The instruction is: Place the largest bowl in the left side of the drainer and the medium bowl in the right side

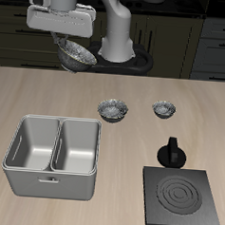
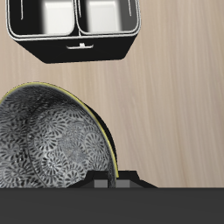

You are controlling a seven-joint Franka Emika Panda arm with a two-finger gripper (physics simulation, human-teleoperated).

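**Largest bowl held aloft, away from the drainer**

The gripper (image 1: 69, 47) hangs high above the table (image 1: 30, 90), well back from the drainer (image 1: 52, 156) and toward the table's rear edge. The largest bowl (image 1: 78, 53) hangs tilted just beneath the gripper, its rim touching the fingers, clear of the table surface. In the wrist view the same bowl (image 2: 48, 140) fills much of the frame, its speckled interior facing the camera and its rim running right up to the gripper body (image 2: 114, 182). The fingers appear clamped on that rim, though the fingertips themselves are hidden behind the bowl and the gripper housing.

The drainer sits near the table's front edge, its 2 compartments both showing bare grey floors; in the wrist view it (image 2: 74, 31) lies well apart from the held bowl, with its small handle facing the bowl.

Behind the drainer, 2 more bowls rest upright on the table: the medium bowl (image 1: 115, 110) just past the drainer's rear corner, and the smallest bowl (image 1: 164, 109) farther along beside it. A black stove plate (image 1: 183, 197) lies beside the drainer, with a black knob (image 1: 171, 153) standing just behind the plate.
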